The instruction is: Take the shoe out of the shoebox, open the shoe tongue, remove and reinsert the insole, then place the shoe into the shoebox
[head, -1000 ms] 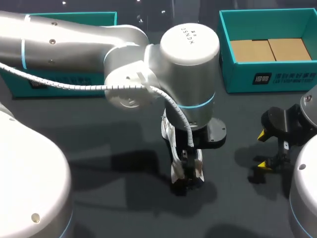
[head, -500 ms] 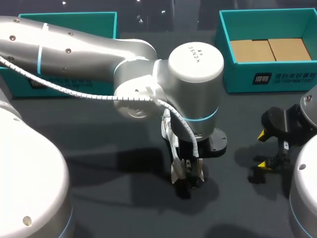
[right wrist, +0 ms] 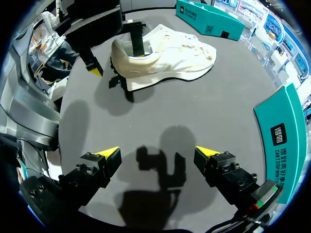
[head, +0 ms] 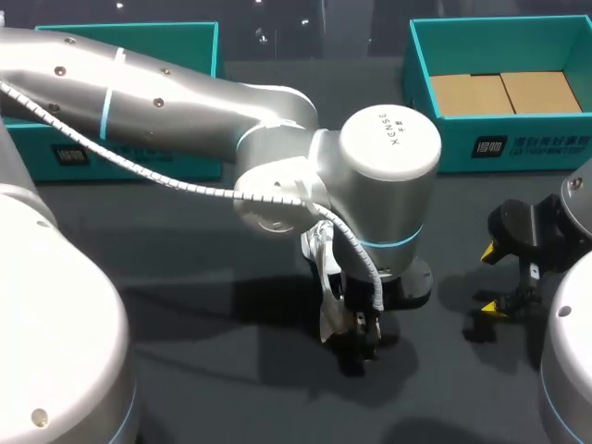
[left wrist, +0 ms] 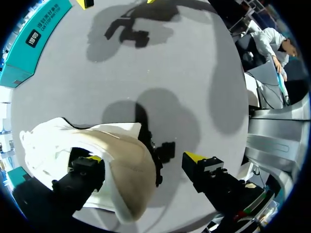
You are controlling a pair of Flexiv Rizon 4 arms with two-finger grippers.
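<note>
A white shoe (head: 322, 277) lies on the dark table at mid-front, mostly hidden under my left arm. In the left wrist view its cream heel (left wrist: 127, 174) sits between the fingers of my left gripper (left wrist: 145, 158). One yellow tip (left wrist: 92, 159) is inside the shoe's opening. The other tip (left wrist: 197, 157) stands clear of the heel's outside, so this gripper is open. The right wrist view shows the whole shoe (right wrist: 165, 53) ahead, lying on its sole. My right gripper (right wrist: 158, 153) hangs open and empty above bare table, to the right of the shoe (head: 495, 277).
A teal shoebox (head: 499, 148) with brown cardboard inside stands at the back right. Another teal box (head: 139, 157) stands at the back left, partly behind my left arm. My left arm crosses the table's middle.
My left arm has lowered its gripper over the shoe's heel. Its fingers have drawn in a little. The right arm has kept still.
</note>
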